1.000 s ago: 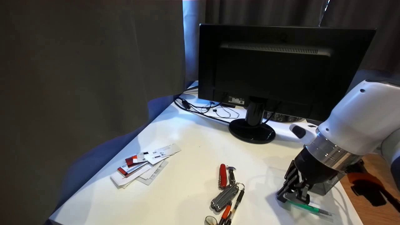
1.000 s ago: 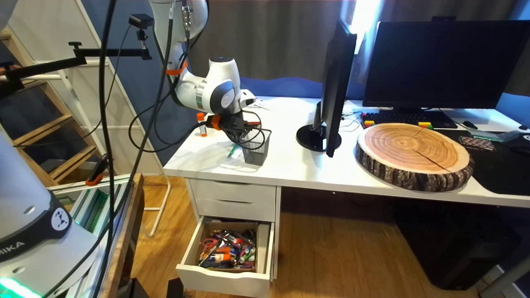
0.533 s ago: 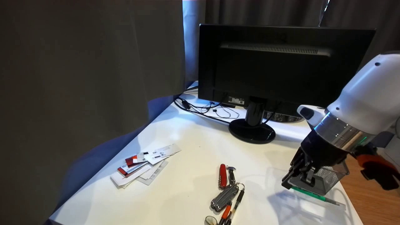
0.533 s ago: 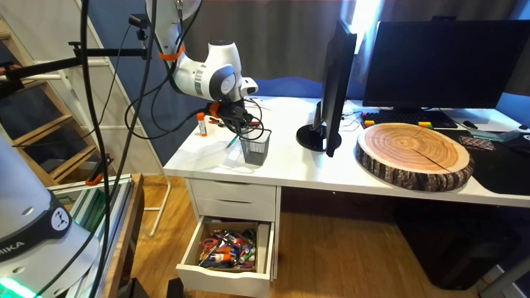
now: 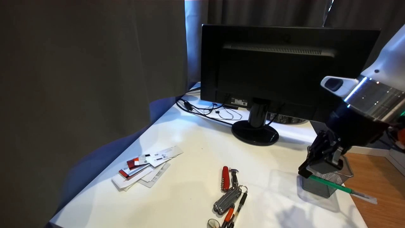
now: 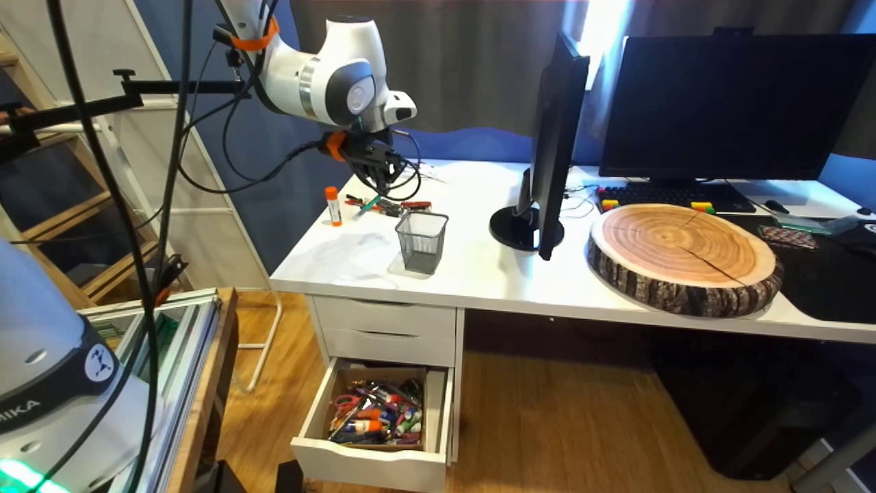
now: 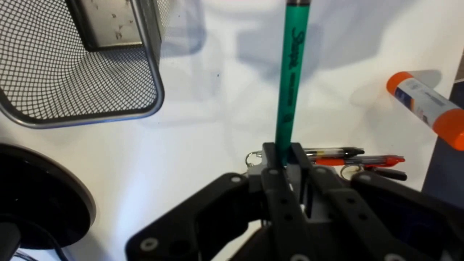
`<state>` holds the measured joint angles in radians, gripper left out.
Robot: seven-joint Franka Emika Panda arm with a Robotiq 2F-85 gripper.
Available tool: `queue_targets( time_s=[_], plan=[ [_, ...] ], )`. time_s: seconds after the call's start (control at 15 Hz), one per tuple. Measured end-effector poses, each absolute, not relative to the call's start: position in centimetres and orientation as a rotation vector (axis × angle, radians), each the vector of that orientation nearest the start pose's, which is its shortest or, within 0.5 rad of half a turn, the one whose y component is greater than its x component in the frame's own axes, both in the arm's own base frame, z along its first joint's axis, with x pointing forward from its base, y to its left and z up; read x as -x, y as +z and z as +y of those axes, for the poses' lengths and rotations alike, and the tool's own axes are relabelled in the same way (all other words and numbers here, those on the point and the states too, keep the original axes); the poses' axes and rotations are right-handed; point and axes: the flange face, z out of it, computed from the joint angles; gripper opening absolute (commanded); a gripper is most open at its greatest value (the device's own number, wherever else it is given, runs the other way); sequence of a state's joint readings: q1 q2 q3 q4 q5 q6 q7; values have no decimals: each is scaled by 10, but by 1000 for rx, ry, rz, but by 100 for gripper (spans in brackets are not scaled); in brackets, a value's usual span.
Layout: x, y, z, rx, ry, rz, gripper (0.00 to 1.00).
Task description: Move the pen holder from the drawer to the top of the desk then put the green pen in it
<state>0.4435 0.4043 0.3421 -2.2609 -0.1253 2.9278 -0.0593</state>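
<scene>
Far left in the wrist view, the monitor's black foot (image 7: 40, 203)! Near it the mesh pen holder (image 7: 108, 83), upright on the bench (image 7: 195, 156). In the middle, the pincer (image 7: 283, 150), jaws tight near one end of the green pen (image 7: 291, 72), tilted, in the air, outside the holder! Out right, an orange-ended tube (image 7: 425, 104) stands upright.

Bluish-white light burns out between dark grey fabric curtains (image 6: 465, 75) in an exterior view, where a green light strip (image 6: 31, 475) glows overexposed. Soft-edged shadows fall across the smooth, white-topped desk (image 5: 180, 202), and glints streak a polished silver metal ring (image 5: 377, 98) on the white robot arm (image 5: 391, 65). In the wrist view, pale glare marks the desk; the black two-fingered gripper (image 7: 283, 152) looks dark and slightly soft.
</scene>
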Motion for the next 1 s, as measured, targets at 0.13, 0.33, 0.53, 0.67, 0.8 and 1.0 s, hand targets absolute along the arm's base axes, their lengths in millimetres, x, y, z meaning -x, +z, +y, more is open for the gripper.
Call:
queue_targets(
  time_s=[0.13,0.33,0.53,0.67,0.8,1.0],
  plan=[
    [-390,240,402,2619,-410,-1293,3],
    [-393,267,390,2595,-545,-1264,3],
    [-400,286,372,2555,-715,-1211,3],
    [-406,292,360,2523,-816,-1178,3],
    [-409,292,349,2497,-892,-1151,3],
    [-412,287,332,2451,-999,-1118,3]
  ],
)
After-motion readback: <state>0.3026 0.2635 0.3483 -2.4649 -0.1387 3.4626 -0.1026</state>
